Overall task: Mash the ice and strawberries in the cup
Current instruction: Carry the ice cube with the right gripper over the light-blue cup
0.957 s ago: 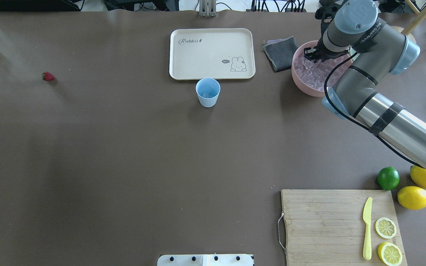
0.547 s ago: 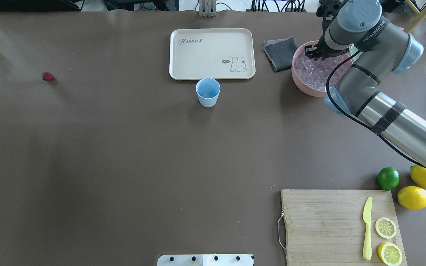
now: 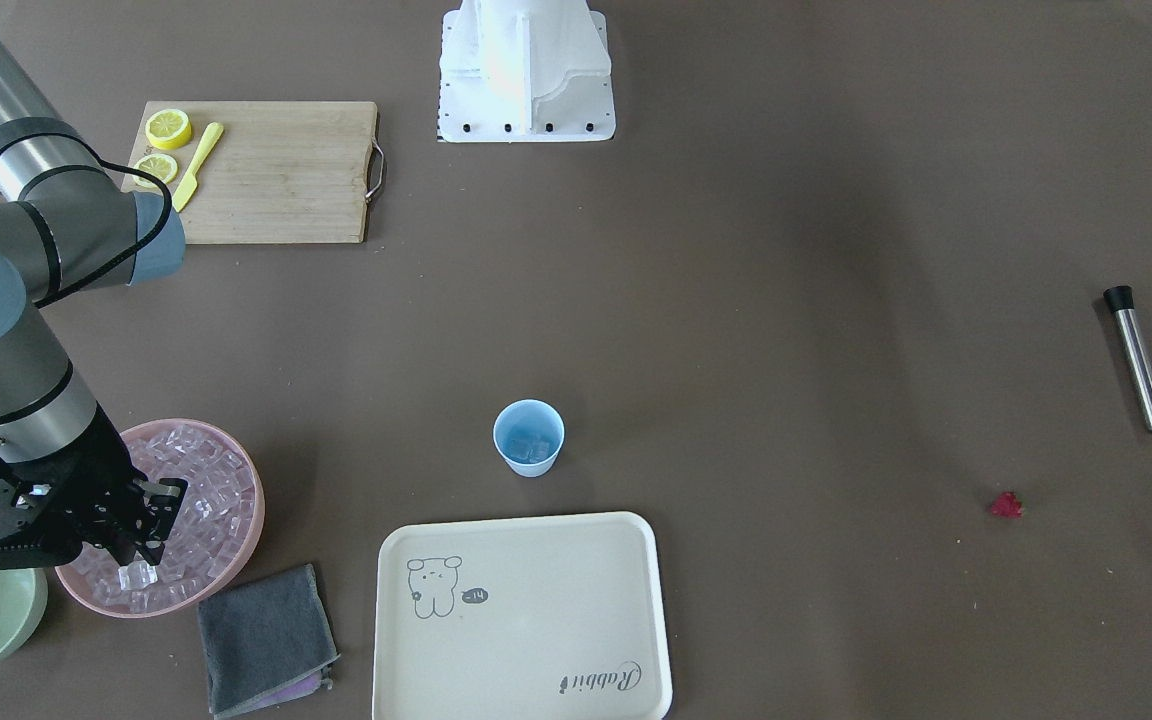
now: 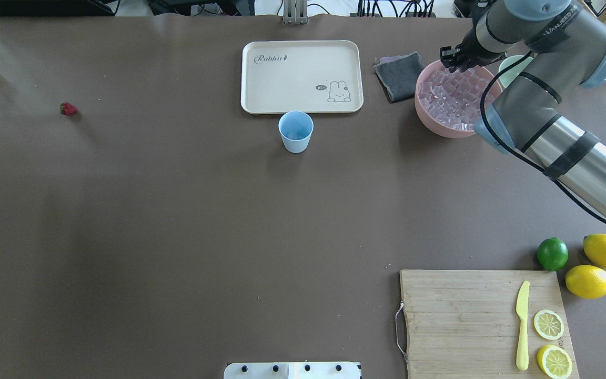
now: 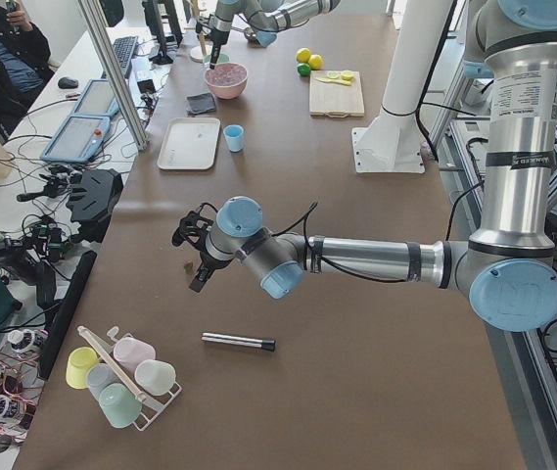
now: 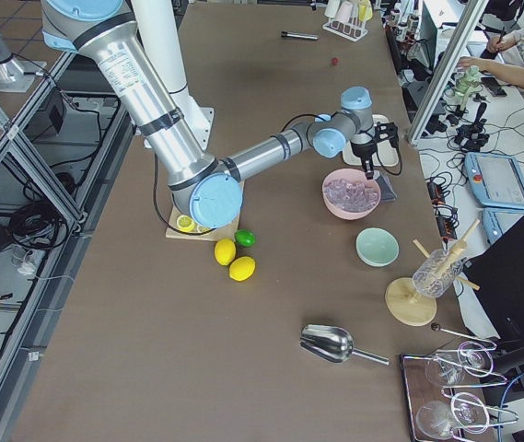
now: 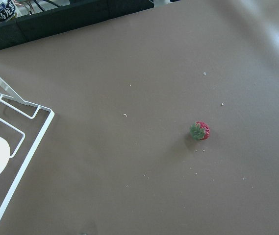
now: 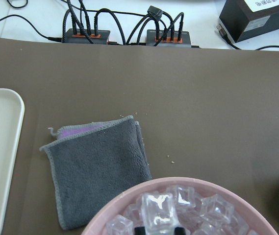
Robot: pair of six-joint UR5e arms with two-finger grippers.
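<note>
Ice-loading step. Right gripper [image 4: 453, 59] clamped on one ice cube [image 8: 156, 208] over the pink bowl [image 4: 418, 105]. Cup [image 4: 296, 131], just beside the tray [image 4: 303, 58], holds some. Strawberry [image 4: 68, 109] lies well apart, near the left gripper [image 5: 192, 250]; its jaws are open. Next, likely: carry to the cup mouth, release. Brown matte table [image 4: 177, 210], power strips [image 8: 124, 34] behind.

The cup [image 4: 296, 145] is light blue, the strawberry [image 4: 68, 109] dark red, the ice [image 4: 453, 97] clear and pinkish, its bowl [image 4: 433, 121] pink, the worktop [image 4: 177, 210] brown.

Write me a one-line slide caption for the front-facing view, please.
Right gripper holds an ice cube over the pink bowl; blue cup mid-table, strawberry lying apart.
</note>
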